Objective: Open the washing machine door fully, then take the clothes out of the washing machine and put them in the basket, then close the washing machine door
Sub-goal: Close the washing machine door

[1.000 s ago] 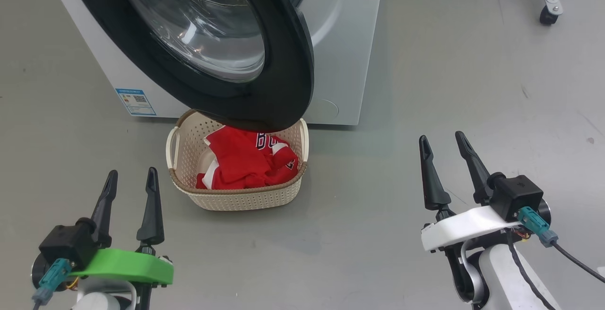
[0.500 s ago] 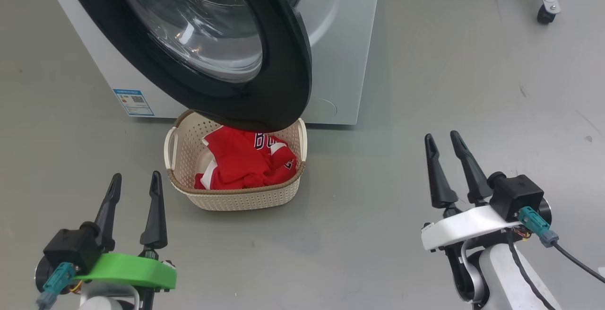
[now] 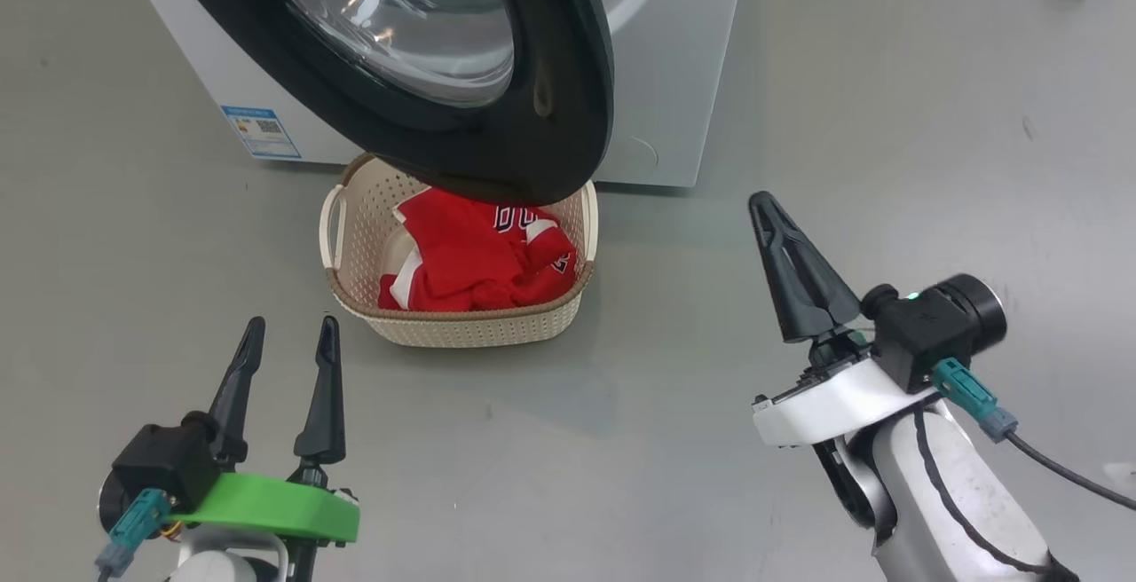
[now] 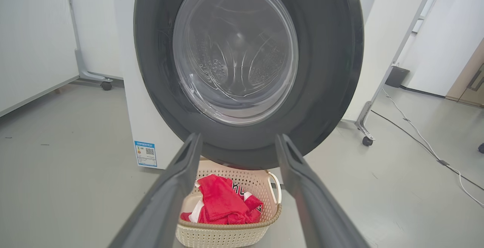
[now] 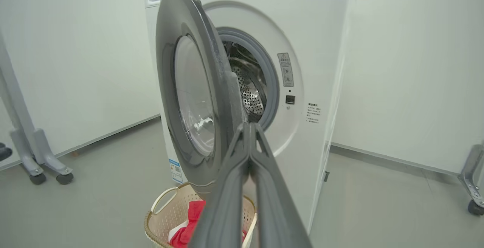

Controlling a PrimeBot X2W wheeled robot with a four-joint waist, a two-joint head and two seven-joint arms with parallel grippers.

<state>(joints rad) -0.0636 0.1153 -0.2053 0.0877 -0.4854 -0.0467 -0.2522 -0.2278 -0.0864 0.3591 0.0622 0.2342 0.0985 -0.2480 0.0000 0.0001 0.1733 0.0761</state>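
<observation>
We hold our right claw point(image 3: 768, 209) pinched together, empty, our left claw point(image 3: 293, 325) spread wide, empty — pushing the door point(image 3: 568, 76) to, we might clip the basket point(image 3: 461, 329) beneath

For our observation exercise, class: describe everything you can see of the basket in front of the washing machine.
The basket is small and cream, plastic by its look, with perforated walls, a brown woven rim and white side handles. It stands upright on the grey floor right before the washing machine, its back part beneath the open washing machine door. Crumpled red clothes with white trim lie inside. Whether the door's lower edge touches it cannot be told.
</observation>
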